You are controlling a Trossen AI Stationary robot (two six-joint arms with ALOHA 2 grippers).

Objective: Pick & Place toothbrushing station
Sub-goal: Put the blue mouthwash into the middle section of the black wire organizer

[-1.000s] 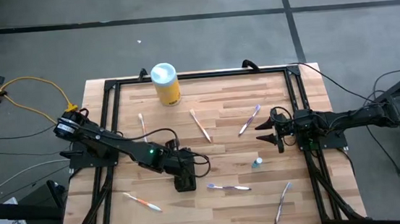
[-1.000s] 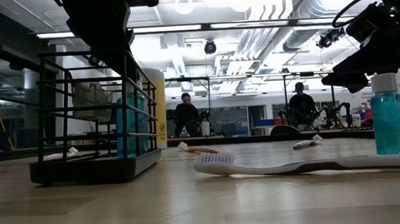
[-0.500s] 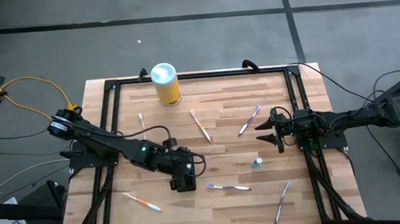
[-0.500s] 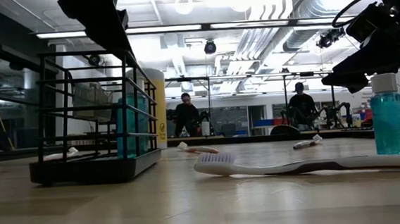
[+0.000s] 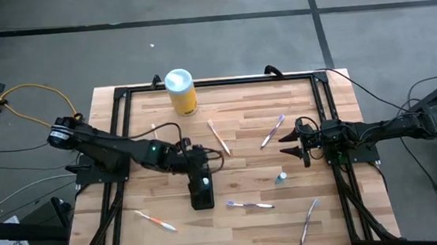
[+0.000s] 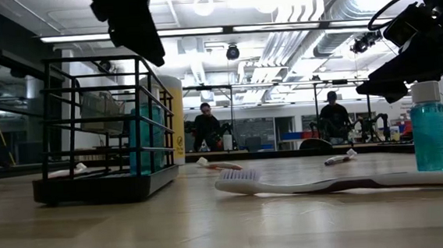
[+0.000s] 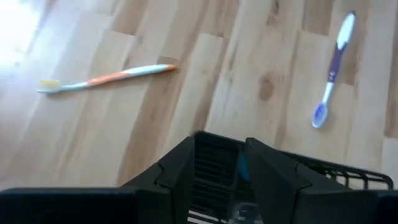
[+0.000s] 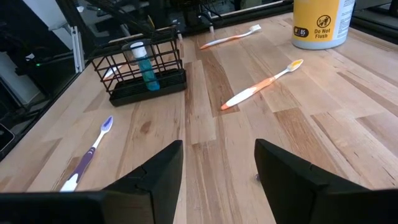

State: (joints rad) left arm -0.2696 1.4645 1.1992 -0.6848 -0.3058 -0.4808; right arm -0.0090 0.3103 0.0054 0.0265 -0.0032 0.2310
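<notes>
Overhead, table-level and both wrist cameras all share the toothbrushing station

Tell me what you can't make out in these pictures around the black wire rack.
- High view: the black wire rack is partly covered by the left gripper above it; its contents are mostly hidden.
- Low view: the yellow cylindrical canister is half hidden behind the rack.
- Left wrist view: the rack's near end is cut off by the picture's edge.

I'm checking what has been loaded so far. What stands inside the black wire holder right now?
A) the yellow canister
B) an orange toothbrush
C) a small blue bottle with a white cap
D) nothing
C: the right wrist view shows a blue bottle with a white cap upright inside the black wire holder.
</notes>
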